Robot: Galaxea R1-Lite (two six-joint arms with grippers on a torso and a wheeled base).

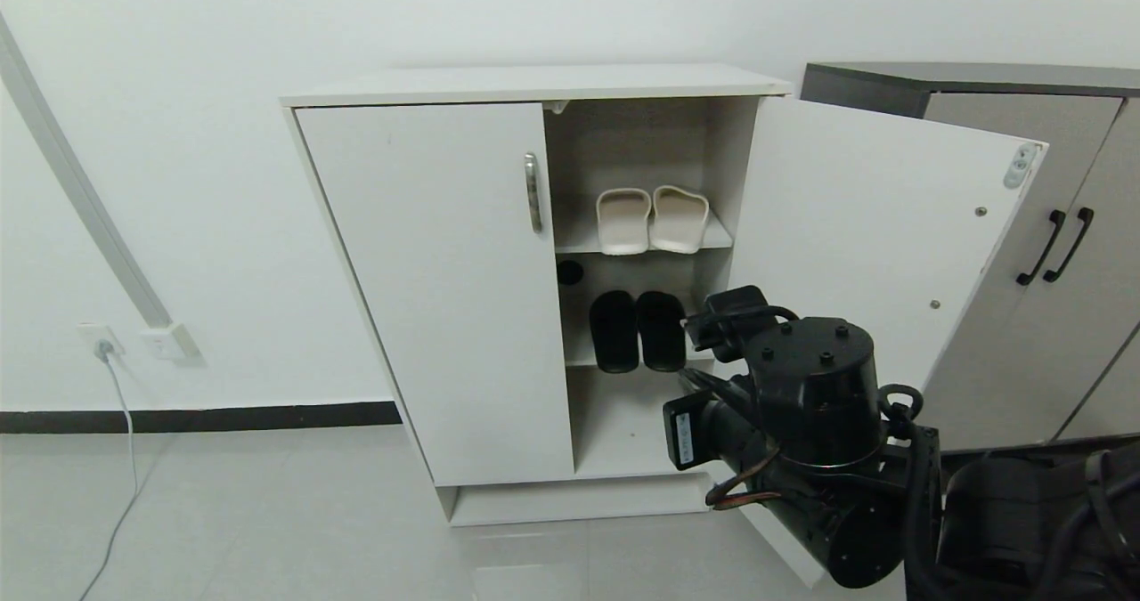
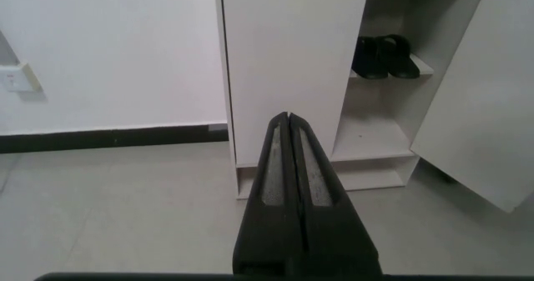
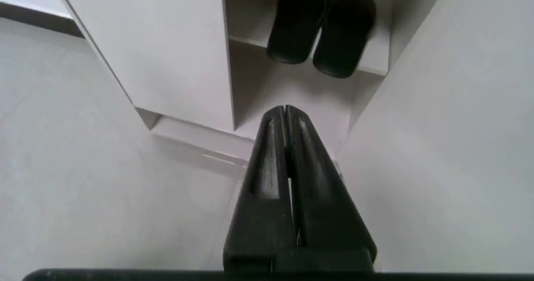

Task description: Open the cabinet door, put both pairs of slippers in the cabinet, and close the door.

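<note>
Inside cabinet (image 1: 534, 80), white slippers (image 1: 625, 222) above black slippers (image 1: 614, 331), door (image 1: 873, 236) wide open, left tool (image 2: 288, 118), right tool (image 3: 285, 111) closed

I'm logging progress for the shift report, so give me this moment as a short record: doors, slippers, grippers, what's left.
right door: open wide
left door: shut
white slippers: upper shelf, side by side
black slippers: shelf below, side by side
left gripper: shut, empty
right gripper: shut, empty, facing the open compartment
remaining: close the right door
</note>
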